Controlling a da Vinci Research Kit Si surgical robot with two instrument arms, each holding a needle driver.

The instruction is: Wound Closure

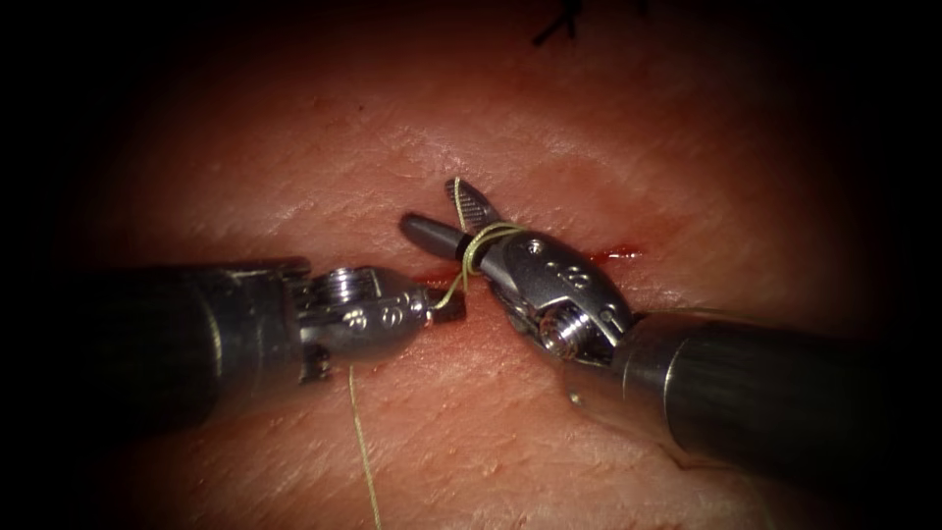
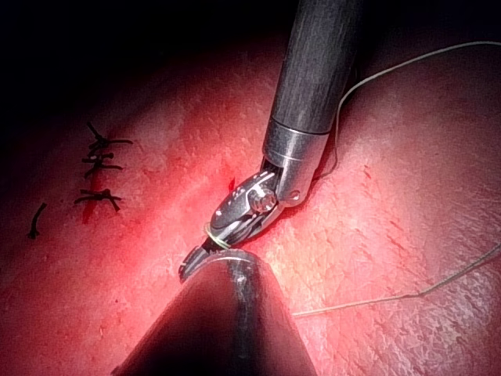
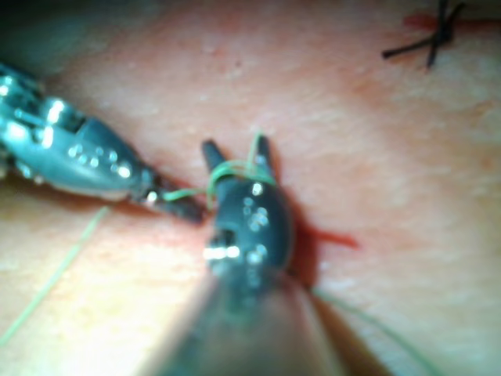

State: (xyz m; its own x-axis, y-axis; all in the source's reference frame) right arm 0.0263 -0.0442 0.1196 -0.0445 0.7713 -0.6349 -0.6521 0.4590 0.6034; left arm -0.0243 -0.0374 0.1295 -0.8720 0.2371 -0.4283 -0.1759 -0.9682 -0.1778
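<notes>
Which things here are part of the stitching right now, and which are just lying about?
In use:
left tool, jaws shut on the thread
right tool, jaws open, thread looped around them
cut in the tissue

Lying about:
dark finished stitches
loose dark thread end

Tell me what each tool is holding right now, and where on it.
The left tool grips the thread near the cut. The right tool holds nothing: its jaws are open, with thread looped around them. No needle visible.
</notes>
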